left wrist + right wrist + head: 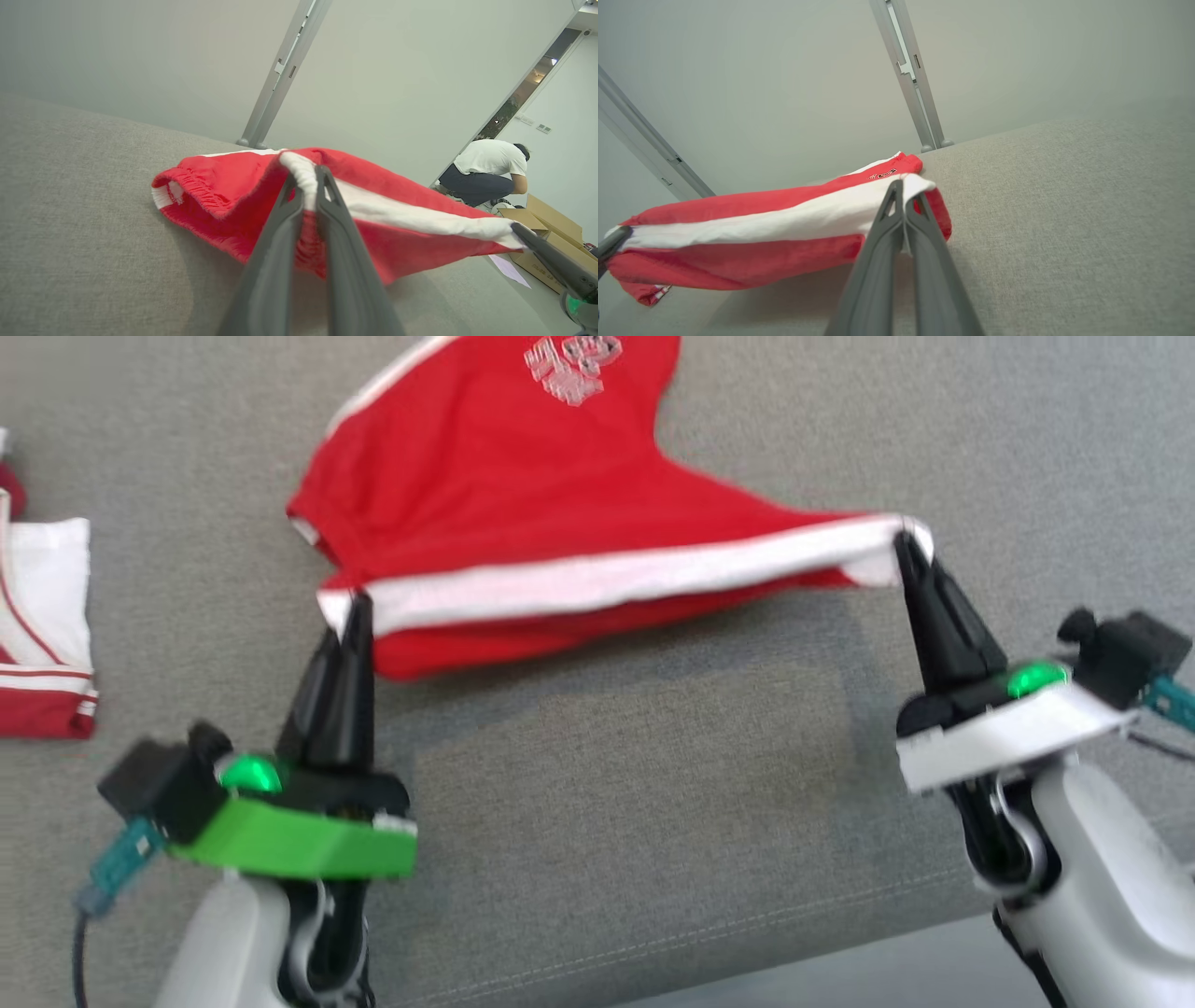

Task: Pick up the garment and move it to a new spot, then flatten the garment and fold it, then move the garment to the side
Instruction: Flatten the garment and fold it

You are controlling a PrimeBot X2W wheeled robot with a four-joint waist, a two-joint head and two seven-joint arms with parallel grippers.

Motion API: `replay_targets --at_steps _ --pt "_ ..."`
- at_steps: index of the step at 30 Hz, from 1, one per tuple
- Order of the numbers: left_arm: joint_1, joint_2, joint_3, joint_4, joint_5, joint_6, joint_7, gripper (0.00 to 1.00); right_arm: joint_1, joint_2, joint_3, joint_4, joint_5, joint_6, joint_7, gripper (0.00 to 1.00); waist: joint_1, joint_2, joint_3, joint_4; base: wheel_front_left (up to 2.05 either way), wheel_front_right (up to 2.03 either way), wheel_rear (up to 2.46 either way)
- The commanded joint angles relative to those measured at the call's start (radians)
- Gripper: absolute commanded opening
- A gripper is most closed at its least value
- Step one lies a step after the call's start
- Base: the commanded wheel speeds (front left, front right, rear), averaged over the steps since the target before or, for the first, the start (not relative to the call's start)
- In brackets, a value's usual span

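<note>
Left pincer (353, 607): I see it clenched on the left end of the garment's white band (616, 581), with the cloth pinched between its two dark fingers.
Right pincer (904, 543): clamped tight on the band's other end, with white cloth bunched at the fingertips.
Garment (523, 504): red, with a pale print near its far edge. Its near edge is lifted and pulled into a straight line between my two pincers. The far part lies on the grey fabric surface (653, 784).
Hang: the red cloth sags a little under the band and casts a shadow on the surface.
Other clothing: a folded white-and-red piece (42, 625) lies at the far left, well apart from the garment.
Background: in the left wrist view a person (488, 170) crouches near a cardboard box (551, 233).
</note>
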Motion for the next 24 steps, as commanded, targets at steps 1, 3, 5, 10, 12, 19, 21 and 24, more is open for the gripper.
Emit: replay_targets --at_steps 1,3,5,10,12,19,21,24 --pt "0.044 -0.005 -0.002 -0.016 0.017 -0.004 -0.002 0.0 0.045 -0.009 -0.004 -0.017 0.0 0.0 -0.004 0.0 0.0 -0.0001 -0.081 0.039 0.0 0.0 0.0" --pt "0.112 -0.013 -0.006 -0.049 0.032 -0.004 -0.002 0.0 0.118 -0.02 -0.01 -0.055 0.002 0.0 -0.004 0.0 0.0 -0.0001 -0.113 0.043 0.0 0.0 0.0" --pt "0.18 -0.028 0.002 -0.085 0.044 -0.004 -0.002 0.0 0.195 -0.025 -0.018 -0.103 0.011 0.0 0.004 0.0 0.0 -0.0001 -0.144 0.043 0.0 0.0 0.0" --pt "0.336 -0.06 0.063 -0.18 0.053 -0.003 -0.002 0.0 0.369 -0.033 -0.054 -0.26 0.012 0.0 0.061 0.0 0.0 -0.0001 -0.196 0.024 0.0 0.0 0.0" --pt "0.39 -0.067 0.083 -0.216 0.055 -0.003 -0.002 0.0 0.429 -0.028 -0.072 -0.326 0.0 0.0 0.097 0.0 0.0 -0.0001 -0.206 0.014 0.0 0.0 0.0" --pt "0.487 -0.071 0.058 -0.244 0.036 -0.003 -0.002 0.0 0.539 0.007 -0.113 -0.447 -0.028 0.0 0.208 0.0 0.0 -0.0001 -0.221 0.005 0.0 0.0 0.0" --pt "0.48 -0.076 0.045 -0.232 0.026 -0.003 -0.002 0.0 0.54 0.016 -0.115 -0.447 -0.036 0.0 0.23 0.0 0.0 -0.0001 -0.221 0.014 0.0 0.0 0.0" --pt "0.467 -0.086 0.031 -0.218 0.009 -0.003 -0.002 0.0 0.532 0.027 -0.119 -0.437 -0.033 0.0 0.248 0.0 0.0 -0.0001 -0.22 0.027 0.0 0.0 0.0"
